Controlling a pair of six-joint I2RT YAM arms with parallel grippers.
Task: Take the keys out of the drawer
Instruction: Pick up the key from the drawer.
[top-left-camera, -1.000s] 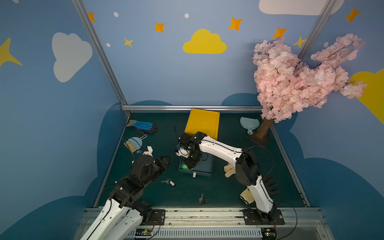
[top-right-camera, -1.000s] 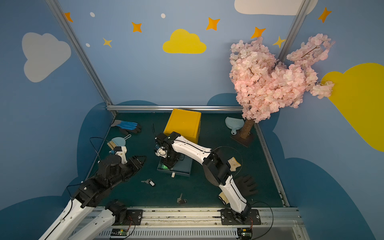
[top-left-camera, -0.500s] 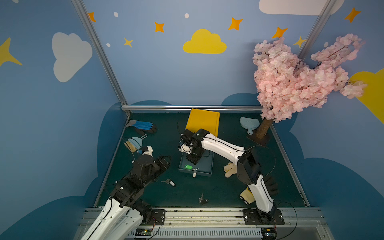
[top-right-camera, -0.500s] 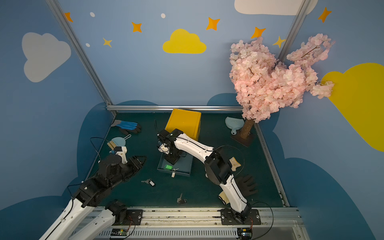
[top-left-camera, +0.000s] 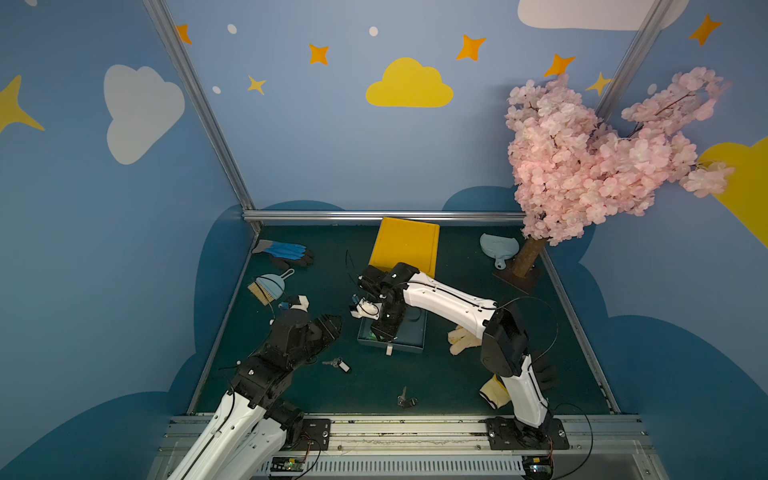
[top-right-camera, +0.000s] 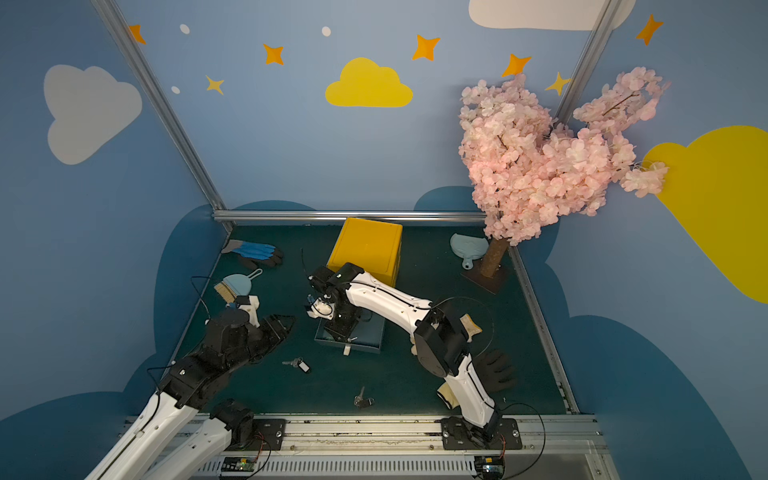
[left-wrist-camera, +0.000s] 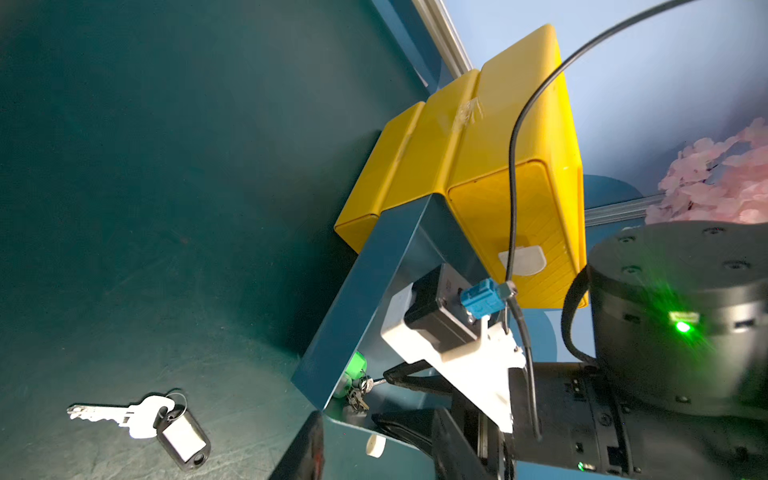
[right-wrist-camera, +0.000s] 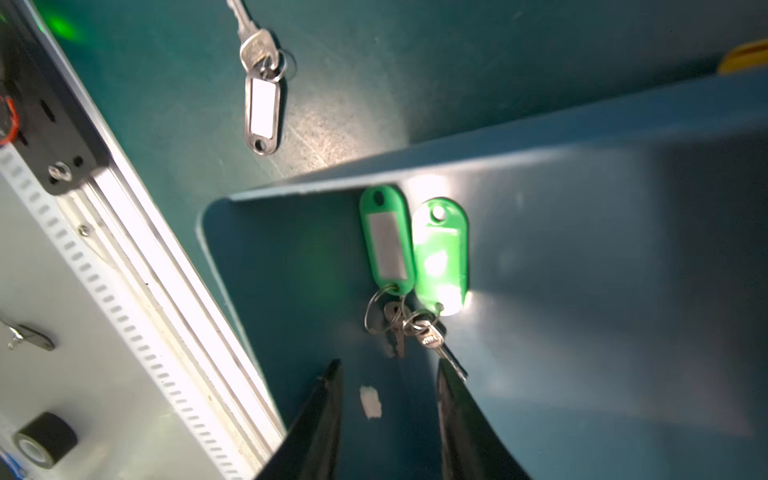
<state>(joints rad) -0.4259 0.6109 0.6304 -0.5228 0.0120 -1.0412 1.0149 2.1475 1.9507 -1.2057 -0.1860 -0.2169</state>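
Keys (right-wrist-camera: 401, 324) on two green tags lie inside the blue drawer (right-wrist-camera: 582, 174), against its side wall. Right gripper (right-wrist-camera: 390, 368) hovers just beside them, jaws apart, holding nothing. A white-tagged key (top-left-camera: 338, 365) and a dark-tagged key (top-left-camera: 406, 401) lie outside on the mat (top-left-camera: 457, 374). Left gripper (top-left-camera: 328, 326) hangs above the mat; it is part open.

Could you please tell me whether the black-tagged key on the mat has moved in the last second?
No. The black-tagged key lies just as far from the drawer as before.

Green mat (top-left-camera: 436, 386), yellow cabinet (top-left-camera: 405, 245), blue drawer (top-left-camera: 409, 347), white-tagged keys (top-left-camera: 337, 365), black-tagged keys (top-left-camera: 406, 401), blue glove (top-left-camera: 286, 250)
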